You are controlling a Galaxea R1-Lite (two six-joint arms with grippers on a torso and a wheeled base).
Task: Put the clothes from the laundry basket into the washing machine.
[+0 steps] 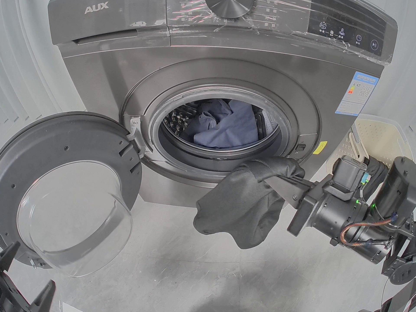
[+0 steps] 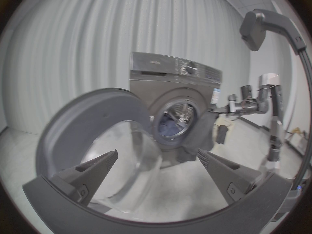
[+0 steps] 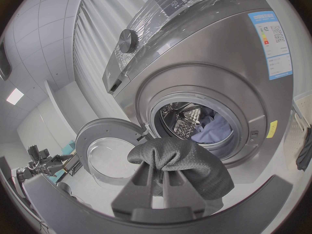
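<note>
Right claw [image 1: 277, 183] clamped on dark garment [image 1: 242, 209], hanging just below open washing machine [image 1: 108, 74] mouth; blue clothes [image 1: 234, 126] inside drum [image 1: 177, 120]; left claw [image 2: 157, 151] spread wide, holding nothing; laundry basket [image 1: 381, 135] beside machine.

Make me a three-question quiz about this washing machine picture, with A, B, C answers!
1. Where is the dark garment? A on a shelf; B hanging from the right gripper; C on a chair.
2. What colour are the clothes inside the washing machine? A blue; B red; C yellow.
3. How is the machine's door? A shut; B swung open; C taken off.
Answers: 1 B, the gripper pinches it; 2 A, blue cloth lies inside; 3 B, it stands wide open.
</note>
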